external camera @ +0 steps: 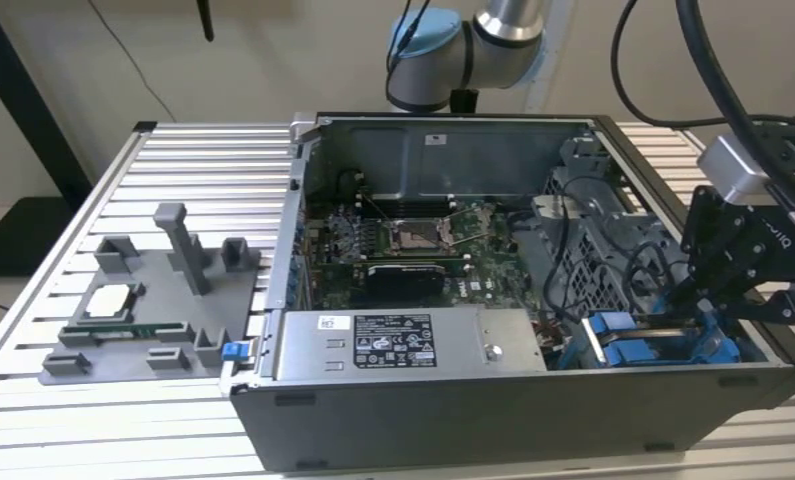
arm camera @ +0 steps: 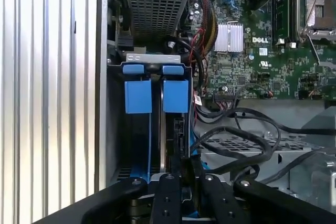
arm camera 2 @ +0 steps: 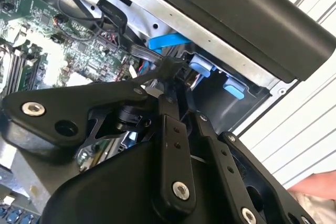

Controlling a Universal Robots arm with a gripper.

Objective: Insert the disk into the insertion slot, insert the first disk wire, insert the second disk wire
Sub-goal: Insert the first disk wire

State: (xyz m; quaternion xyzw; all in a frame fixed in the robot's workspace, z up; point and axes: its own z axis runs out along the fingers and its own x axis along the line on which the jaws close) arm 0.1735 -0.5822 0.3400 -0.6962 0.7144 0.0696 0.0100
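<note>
**Operator:** First wrist view: the disk (arm camera: 177, 129) stands in its blue carrier (arm camera: 176, 96) inside the insertion slot (arm camera: 115, 129). For the wiring, I'd line up square with the connector edge and press straight, gently.

**Colleague:** And your pincer (arm camera: 185, 174)?

**Operator:** Clenched, tips nearly touching, right at the disk's edge. Whether it pinches one of the black wires (arm camera: 247, 135), I cannot tell.

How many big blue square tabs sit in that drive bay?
2, side by side: one blue tab beside the case wall, the other tab beside the circuit board. More may be hidden.
</note>
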